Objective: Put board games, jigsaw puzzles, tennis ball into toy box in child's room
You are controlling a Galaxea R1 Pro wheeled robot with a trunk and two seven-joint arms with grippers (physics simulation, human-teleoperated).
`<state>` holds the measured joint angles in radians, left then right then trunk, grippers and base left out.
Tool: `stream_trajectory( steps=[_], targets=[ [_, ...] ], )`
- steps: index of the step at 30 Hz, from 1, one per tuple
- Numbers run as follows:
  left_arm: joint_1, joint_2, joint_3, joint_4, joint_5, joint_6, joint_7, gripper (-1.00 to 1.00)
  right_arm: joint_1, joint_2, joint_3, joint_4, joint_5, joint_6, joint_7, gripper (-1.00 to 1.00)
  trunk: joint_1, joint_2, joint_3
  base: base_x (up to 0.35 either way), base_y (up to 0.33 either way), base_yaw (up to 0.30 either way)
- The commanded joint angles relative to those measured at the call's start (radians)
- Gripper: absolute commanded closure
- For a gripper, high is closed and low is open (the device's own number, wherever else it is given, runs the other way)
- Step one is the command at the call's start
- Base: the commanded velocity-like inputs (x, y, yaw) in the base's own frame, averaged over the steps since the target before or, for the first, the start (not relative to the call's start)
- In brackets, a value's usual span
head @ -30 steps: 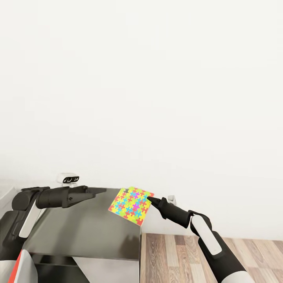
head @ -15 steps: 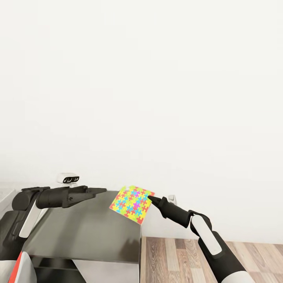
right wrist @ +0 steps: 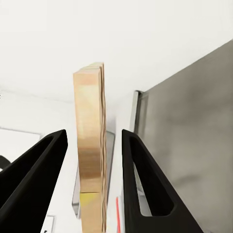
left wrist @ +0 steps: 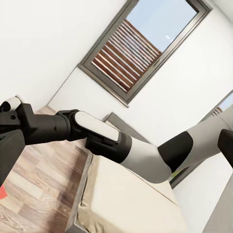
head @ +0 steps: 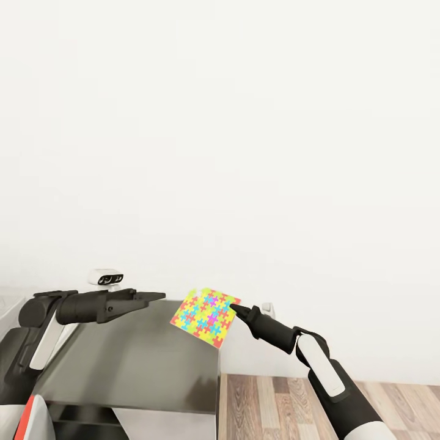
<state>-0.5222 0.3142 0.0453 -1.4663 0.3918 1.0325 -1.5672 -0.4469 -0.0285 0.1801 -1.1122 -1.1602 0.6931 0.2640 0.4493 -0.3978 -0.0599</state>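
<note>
1. Head view: the right gripper [head: 234,311] carries the jigsaw puzzle [head: 205,316] by its right edge, above the far right corner of the dark grey worktop [head: 134,366].
2. Right wrist view: the puzzle [right wrist: 91,160] stands edge-on between the two fingers [right wrist: 143,174], gaps visible at both sides; contact cannot be told.
3. Left gripper [head: 160,296] is nearby, fingers wide open, empty.
4. Puzzle: thin, flat, yellow-pink-blue-green pattern, tilted.

At frame centre we see a jigsaw puzzle [head: 205,317] patterned in yellow, pink, blue and green, black fingers [head: 239,313] beside it, above a dark grey desk [head: 134,373]; wood-plank floor [head: 287,403] lower right.
</note>
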Motion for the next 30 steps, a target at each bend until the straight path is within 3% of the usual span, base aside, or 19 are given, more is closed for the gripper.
stream_trajectory(
  steps=[1, 19, 21, 24, 26, 30],
  targets=[
    [-0.001, 0.000, 0.000, 0.000, 0.000, 0.011, -0.004, -1.00, -0.001, -0.001, 0.001, 0.000, 0.001, 0.002, 0.003, 1.00, 0.001, -0.002, -0.001, 0.000, 0.000, 0.000],
    [-0.002, 0.006, 0.006, 0.001, -0.005, 0.013, -0.004, -1.00, -0.001, -0.002, 0.000, 0.006, 0.002, 0.002, 0.003, 1.00, 0.001, -0.002, 0.029, 0.000, 0.000, 0.000],
    [-0.005, 0.006, 0.007, 0.002, -0.032, 0.015, -0.004, -1.00, -0.001, -0.002, 0.000, 0.009, 0.002, 0.002, 0.003, 1.00, 0.001, -0.002, 0.033, 0.000, 0.000, 0.000],
    [-0.029, 0.008, 0.009, 0.003, -0.112, 0.015, -0.004, -1.00, -0.001, -0.002, -0.001, 0.010, 0.002, 0.001, 0.003, 1.00, 0.001, -0.002, 0.038, 0.000, 0.000, 0.000],
    [-0.092, 0.014, 0.010, 0.008, -0.170, 0.015, -0.004, -1.00, -0.001, -0.002, -0.001, 0.011, 0.002, 0.000, 0.003, 1.00, 0.001, -0.002, 0.041, 0.000, 0.000, 0.000],
    [-0.185, 0.039, 0.010, 0.023, -0.236, 0.015, -0.004, -1.00, -0.001, -0.002, -0.002, 0.012, 0.002, 0.000, 0.003, 1.00, 0.001, -0.002, 0.048, 0.000, 0.000, 0.000]
  ],
)
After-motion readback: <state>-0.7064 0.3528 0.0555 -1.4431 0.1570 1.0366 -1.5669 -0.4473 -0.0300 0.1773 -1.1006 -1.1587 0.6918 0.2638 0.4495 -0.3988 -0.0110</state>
